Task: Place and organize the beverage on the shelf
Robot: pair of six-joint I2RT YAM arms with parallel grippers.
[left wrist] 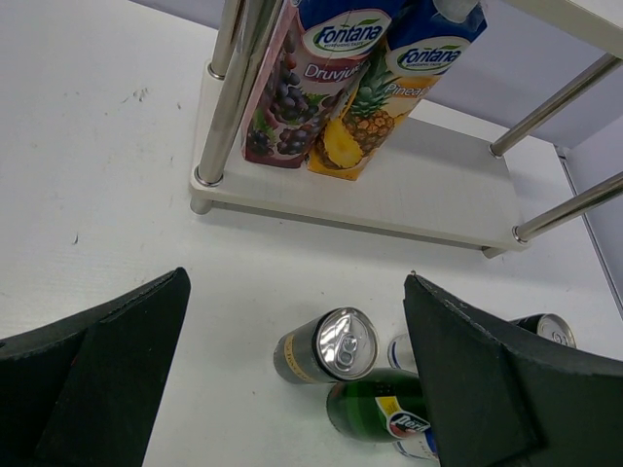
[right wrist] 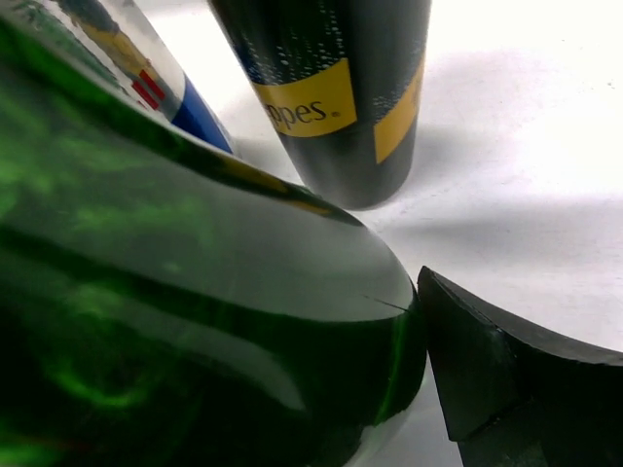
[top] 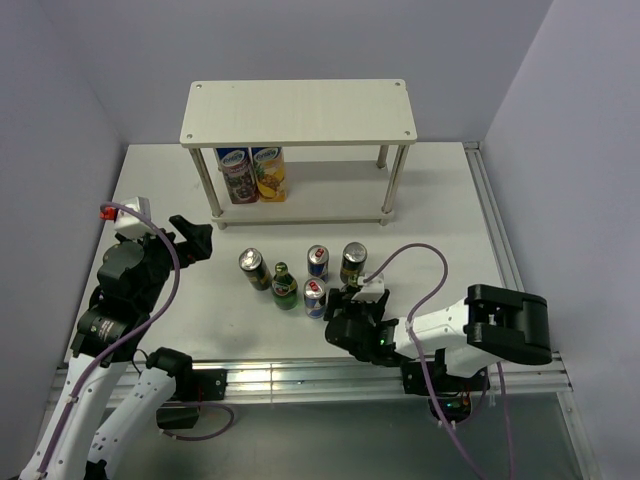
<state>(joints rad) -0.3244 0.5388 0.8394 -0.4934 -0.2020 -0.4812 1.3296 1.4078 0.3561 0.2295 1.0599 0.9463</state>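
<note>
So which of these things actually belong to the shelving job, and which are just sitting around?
Job in hand:
shelf
green bottle
far blue-and-silver can, near blue-and-silver can
left dark can, right dark can

Just lying about:
grape juice carton, pineapple juice carton, both on the shelf's lower tier
</note>
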